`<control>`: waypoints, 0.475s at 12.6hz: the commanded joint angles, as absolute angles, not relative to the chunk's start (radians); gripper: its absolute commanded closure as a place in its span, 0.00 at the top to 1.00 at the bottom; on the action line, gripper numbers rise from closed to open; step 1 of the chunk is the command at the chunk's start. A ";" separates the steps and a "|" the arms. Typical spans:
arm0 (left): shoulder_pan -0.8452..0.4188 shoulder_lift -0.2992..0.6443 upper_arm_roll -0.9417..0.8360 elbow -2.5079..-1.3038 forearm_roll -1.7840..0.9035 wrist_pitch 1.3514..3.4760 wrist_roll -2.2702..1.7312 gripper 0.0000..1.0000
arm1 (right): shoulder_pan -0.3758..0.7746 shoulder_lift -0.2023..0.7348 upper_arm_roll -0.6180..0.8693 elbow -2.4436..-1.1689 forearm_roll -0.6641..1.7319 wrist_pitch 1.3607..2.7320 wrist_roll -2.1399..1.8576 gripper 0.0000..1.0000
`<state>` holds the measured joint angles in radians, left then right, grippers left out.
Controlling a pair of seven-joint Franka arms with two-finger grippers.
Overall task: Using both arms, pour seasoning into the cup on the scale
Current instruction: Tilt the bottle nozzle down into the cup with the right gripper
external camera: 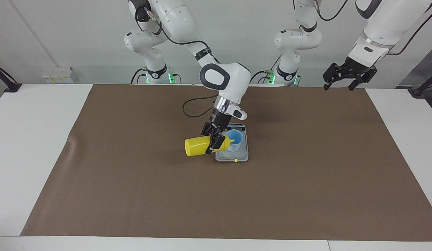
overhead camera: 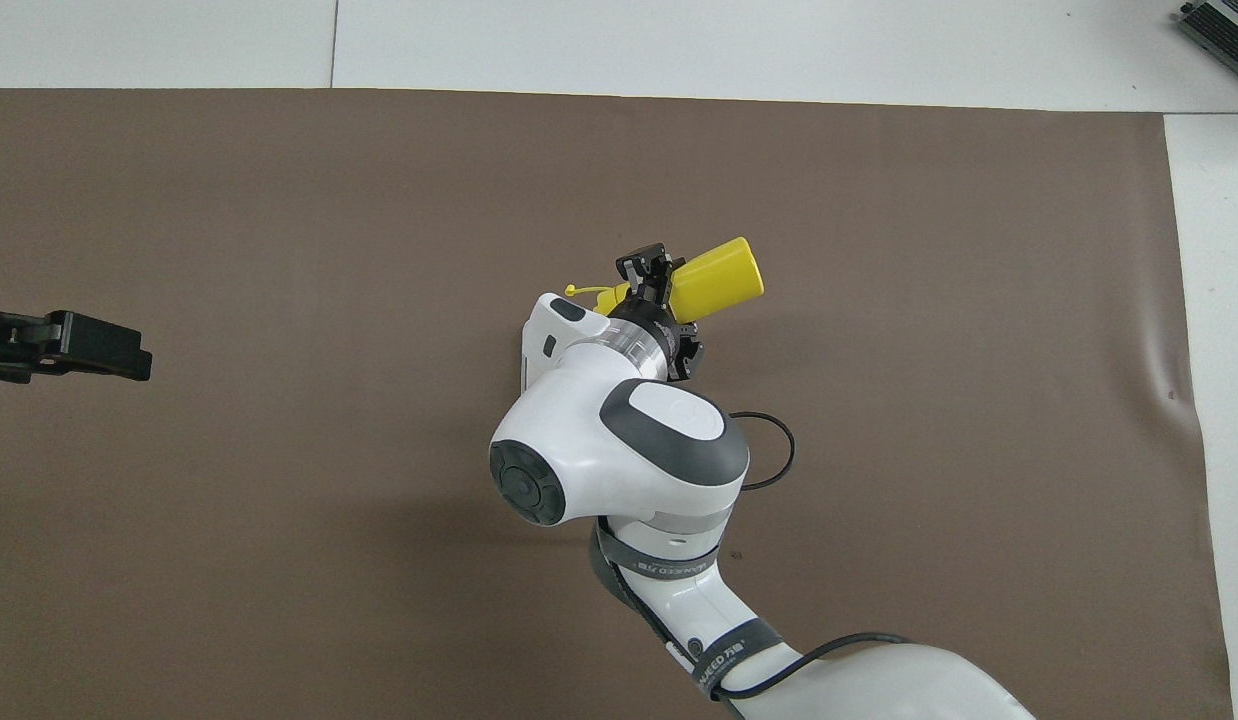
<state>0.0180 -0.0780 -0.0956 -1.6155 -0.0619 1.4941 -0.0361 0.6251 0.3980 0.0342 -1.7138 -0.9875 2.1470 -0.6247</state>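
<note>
Pouring step: seasoning tipped over the cup on the scale.

The right gripper [external camera: 214, 141] has its fingers clenched on the seasoning [external camera: 198, 146], held on its side with the nozzle over the rim of the cup [external camera: 235, 140], which stands on the scale [external camera: 237, 156] mid-tabletop. Next probably calls for a steeper tilt or squeeze, keeping the nozzle over the cup. The left gripper [external camera: 345, 77] waits, fingers released and empty, over its own end of the tabletop [external camera: 34, 146].

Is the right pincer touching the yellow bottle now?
Touching. In the facing view the right pincer is closed around the yellow bottle, which hangs tipped sideways above the mat with its nozzle at the cup.
</note>
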 commanded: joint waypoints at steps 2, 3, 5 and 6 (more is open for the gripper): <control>0.021 -0.103 -0.091 -1.641 -0.077 1.494 -0.031 1.00 | 0.601 0.341 0.043 -1.743 -0.999 2.154 -0.627 0.00; 0.021 -0.103 -0.091 -1.641 -0.077 1.494 -0.031 1.00 | 0.600 0.334 0.041 -1.743 -0.947 2.158 -0.624 0.00; 0.021 -0.103 -0.091 -1.641 -0.077 1.494 -0.031 1.00 | 0.577 0.318 0.041 -1.744 -0.887 2.186 -0.626 0.00; 0.021 -0.103 -0.091 -1.641 -0.075 1.494 -0.031 1.00 | 0.562 0.311 0.041 -1.744 -0.882 2.198 -0.624 0.00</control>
